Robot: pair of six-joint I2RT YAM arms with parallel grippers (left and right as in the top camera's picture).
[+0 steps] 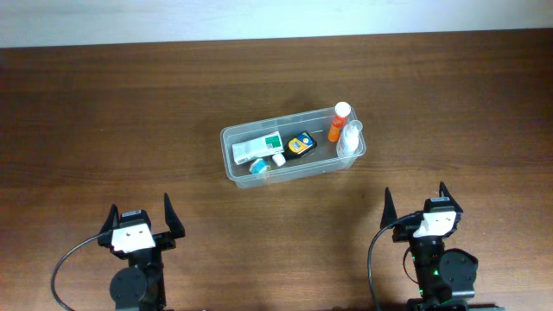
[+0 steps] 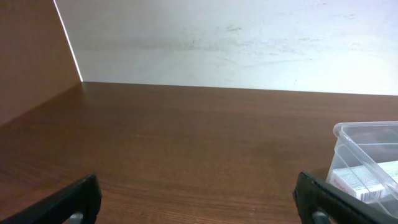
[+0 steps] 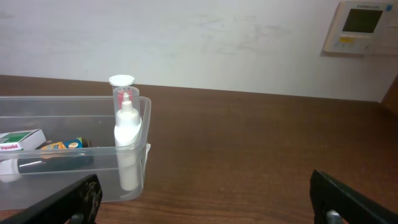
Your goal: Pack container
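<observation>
The container (image 1: 228, 160) sat near the middle of the worktop (image 1: 104, 104), its long side running slightly askew, its right end farther from us. Every small thing we could see lay inside it: a box (image 1: 257, 149) at the left end, a dark packet (image 1: 301, 144) in the middle, and an orange bottle (image 1: 339, 123) and a white bottle with a clear cap (image 1: 349, 138) crowded together at the right end. The white one stood upright against the end wall. Whether the orange one stood or leaned, we could not tell.

Both arms were at the near edge, well apart from the container. The left gripper (image 1: 140, 206) was spread wide and held nothing, and so was the right gripper (image 1: 415, 190). We judged the packing done, or close to it.

What worried us was the right end. The two bottles were tall for such a shallow tub and rose above the rim, so a gripper coming in low from the right could clip them and tip one out. The white bottle was easy to make out through the clear wall, which made a misjudged reach less likely.

The container itself looked light, and the worktop looked smooth. A push on one wall would probably slide or turn it instead of being resisted, and a pinch on one rim alone might tilt it and send the contents sliding towards the lower end. No lid showed in any view.
</observation>
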